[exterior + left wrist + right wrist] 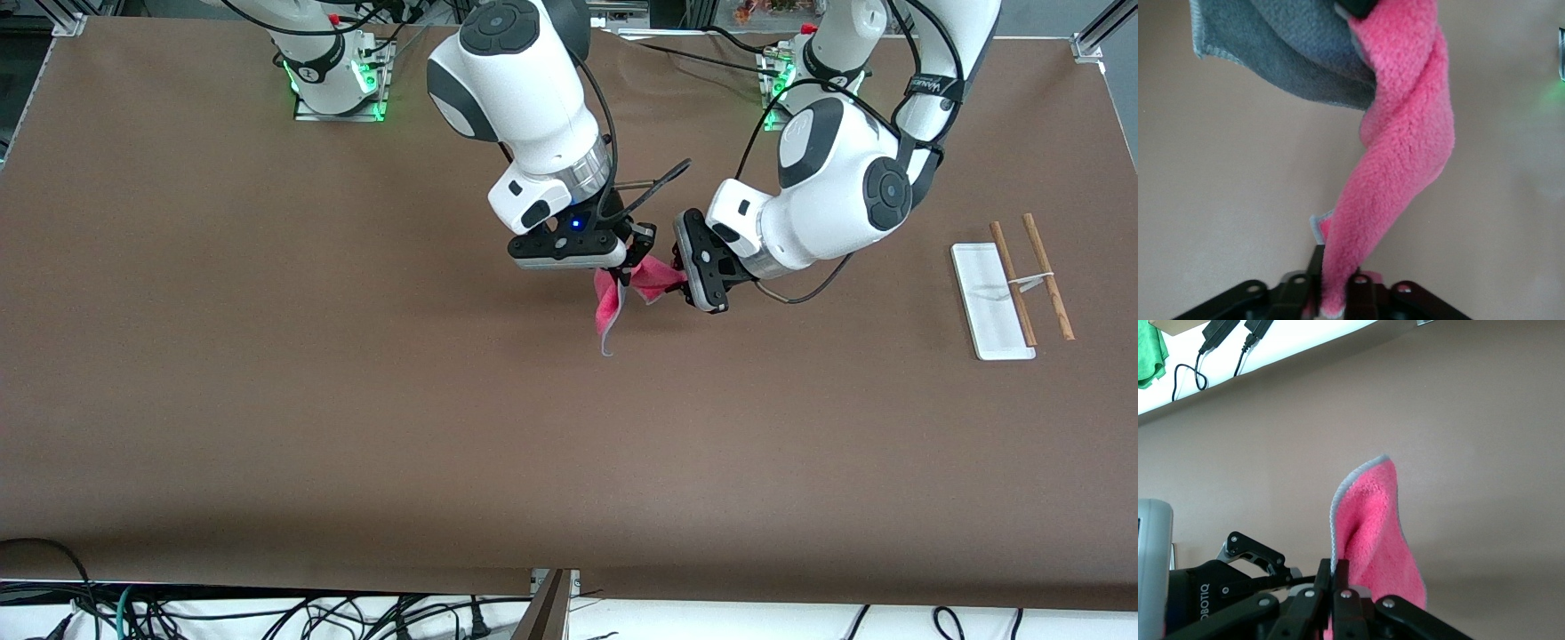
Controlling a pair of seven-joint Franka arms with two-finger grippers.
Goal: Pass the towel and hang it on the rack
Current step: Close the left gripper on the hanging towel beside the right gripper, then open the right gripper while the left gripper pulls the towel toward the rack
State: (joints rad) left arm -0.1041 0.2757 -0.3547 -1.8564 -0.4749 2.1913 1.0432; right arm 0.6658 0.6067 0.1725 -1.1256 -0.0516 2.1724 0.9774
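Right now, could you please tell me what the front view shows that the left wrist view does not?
Only the front view shows the rack at the left arm's end of the table, plus both arms with the right hand pinching the towel in mid-air.

The left wrist view shows close up the towel's grey underside and the left hand closed on its tip.

Both show the pink towel stretched between the two hands over the brown table.

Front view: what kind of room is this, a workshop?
Probably a robotics lab: two white arms bolted to a brown table, cables along its edge, both grippers on a pink towel.
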